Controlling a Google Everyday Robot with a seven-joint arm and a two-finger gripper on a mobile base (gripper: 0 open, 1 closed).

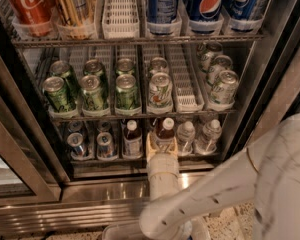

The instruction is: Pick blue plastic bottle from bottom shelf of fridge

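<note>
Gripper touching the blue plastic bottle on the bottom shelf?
Cannot tell. Camera view: the gripper sits directly in front of the blue plastic bottle on the bottom shelf and hides its lower part, so neither contact nor a gap shows plainly.

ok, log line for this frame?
phase: grasp | gripper: at blue plastic bottle, bottom shelf | bottle: upright, on shelf | grip: unconfirmed

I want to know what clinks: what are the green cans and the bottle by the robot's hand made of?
The green cans look like shiny metal: silvery tops with tabs. The blue plastic bottle, at the gripper on the bottom shelf, is probably clear plastic: dark drink shows through.
</note>
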